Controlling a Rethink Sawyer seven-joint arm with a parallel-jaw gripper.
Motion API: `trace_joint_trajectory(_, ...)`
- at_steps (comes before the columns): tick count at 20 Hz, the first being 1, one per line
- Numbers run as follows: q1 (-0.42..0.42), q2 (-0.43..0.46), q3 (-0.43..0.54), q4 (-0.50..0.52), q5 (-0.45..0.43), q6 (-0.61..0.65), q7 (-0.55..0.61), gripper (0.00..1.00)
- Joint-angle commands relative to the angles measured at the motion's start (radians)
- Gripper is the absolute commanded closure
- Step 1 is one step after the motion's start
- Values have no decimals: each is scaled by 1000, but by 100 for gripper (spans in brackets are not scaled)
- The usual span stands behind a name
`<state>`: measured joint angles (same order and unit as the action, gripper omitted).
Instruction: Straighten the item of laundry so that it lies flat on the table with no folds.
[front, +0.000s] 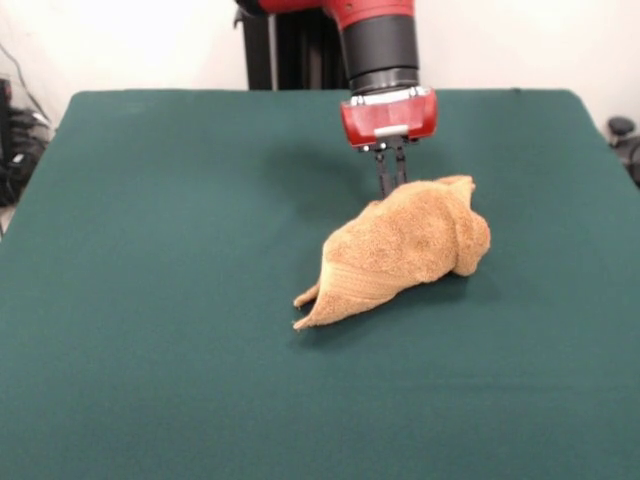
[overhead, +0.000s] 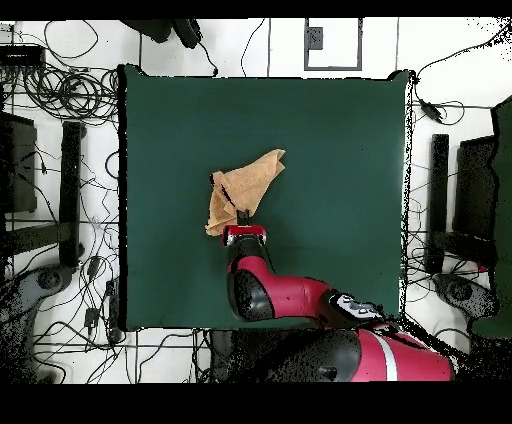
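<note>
The red and black arm (front: 378, 40) reaches down from above, wrist tilted, its end effector (front: 391, 183) pointing down at a slant with the two dark fingers (front: 384, 175) drawn close together.

No readable text, label or number anywhere.

Front cam: low, across the worktop (front: 150, 380), facing the robot's stand, fairly close, near edge cropped. Overhead cam: high, straight down, robot base at bottom, whole worktop (overhead: 330, 140) plus floor cables (overhead: 70, 95). Both views cover the worktop centre, rotated half a turn.
</note>
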<state>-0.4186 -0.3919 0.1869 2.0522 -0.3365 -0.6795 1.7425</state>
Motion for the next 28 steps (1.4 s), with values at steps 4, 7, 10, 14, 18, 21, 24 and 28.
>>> trace_joint_trajectory(4,25,13,73,-75,56,-21,232,100)
trace_joint_trajectory(7,38,-15,60,-58,81,-5,228,100)
trace_joint_trajectory(10,25,-119,80,11,134,138,244,100)
trace_joint_trajectory(14,-2,-308,115,91,204,483,194,100)
trace_joint_trajectory(18,18,-388,82,80,213,638,122,100)
trace_joint_trajectory(21,24,-378,74,69,191,633,136,100)
trace_joint_trajectory(24,38,-365,62,58,173,621,157,100)
trace_joint_trajectory(28,39,-361,63,50,162,622,166,100)
